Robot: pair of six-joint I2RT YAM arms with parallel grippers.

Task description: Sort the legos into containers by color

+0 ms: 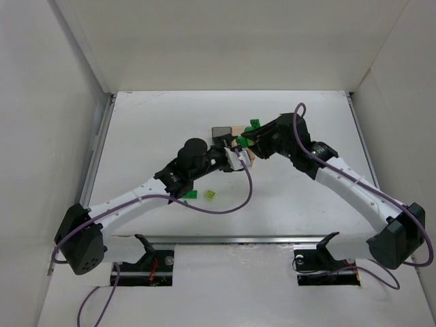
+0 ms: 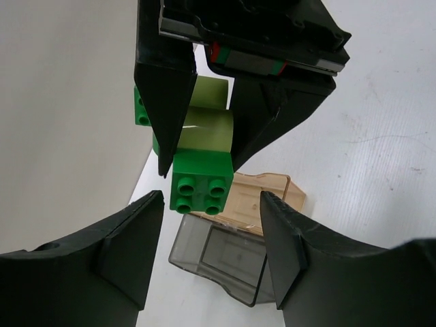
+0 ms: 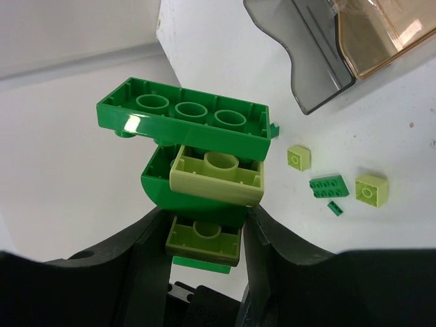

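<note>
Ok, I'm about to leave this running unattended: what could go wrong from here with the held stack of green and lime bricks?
The right gripper pinches the stack of green and lime plastic bricks only at one end, so a tug from the open left gripper might twist it loose. Pieces could drop, mixed, into the smoky grey bin or pale orange bin nearby.

My right pincer [image 3: 204, 221] has a stack of bricks [image 3: 204, 157] between its fingers. My left pincer [image 2: 211, 208] faces it, just before the stack. Below, the joined bins [image 3: 320, 61] lie on the table [image 3: 409, 157], with loose bricks [image 3: 330, 185] nearer, beside them.
</note>
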